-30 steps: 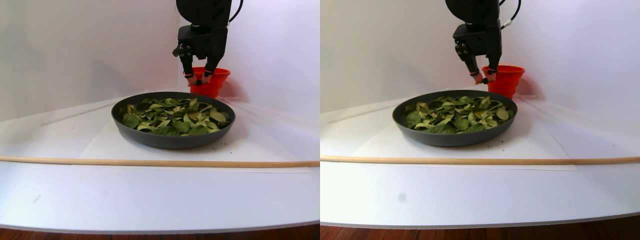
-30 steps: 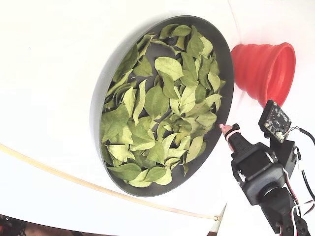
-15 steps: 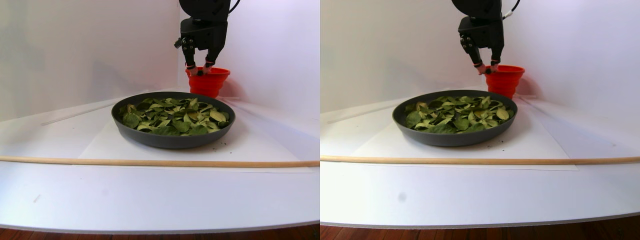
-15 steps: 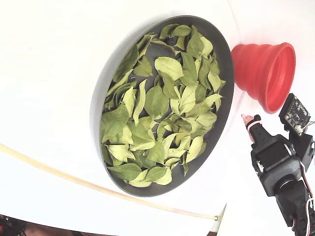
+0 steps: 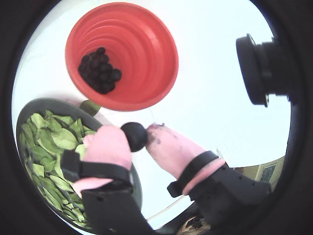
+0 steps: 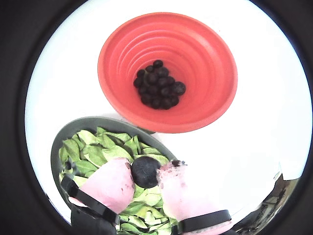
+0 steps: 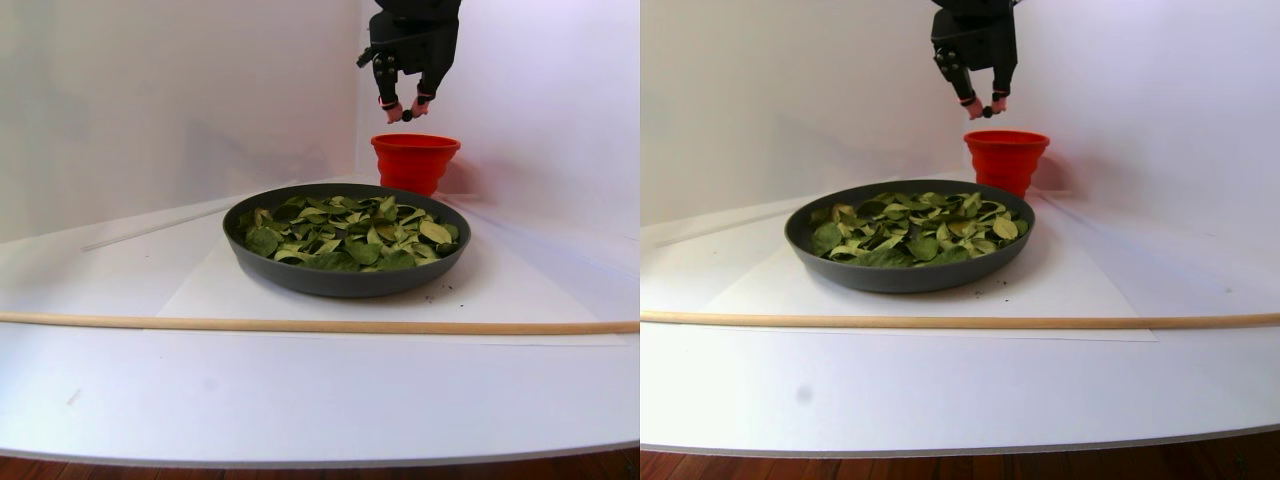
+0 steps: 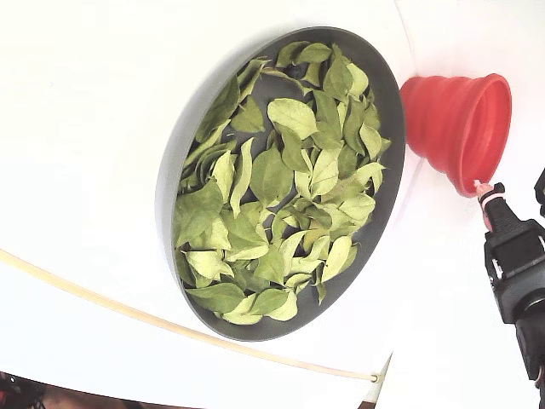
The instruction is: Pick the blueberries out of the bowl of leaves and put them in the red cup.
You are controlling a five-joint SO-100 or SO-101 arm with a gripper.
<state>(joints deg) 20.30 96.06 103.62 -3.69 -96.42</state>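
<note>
A single blueberry [image 6: 145, 172] is clamped between the pink-padded fingertips [image 6: 115, 183] of the gripper [image 7: 403, 112], which is seen in the stereo pair view raised above the rim of the red cup [image 7: 415, 162]. A cluster of blueberries [image 6: 159, 84] is shown lying at the bottom of the red cup in both wrist views. The dark grey bowl [image 8: 174, 152], filled with loose green leaves [image 8: 285, 179], is set just beside the cup on the white table [image 7: 300, 390].

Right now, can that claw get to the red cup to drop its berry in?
Probably yes. The gripper hangs above and just beside the red cup, pinching a blueberry. The cup's mouth is open, with nothing between them.
</note>
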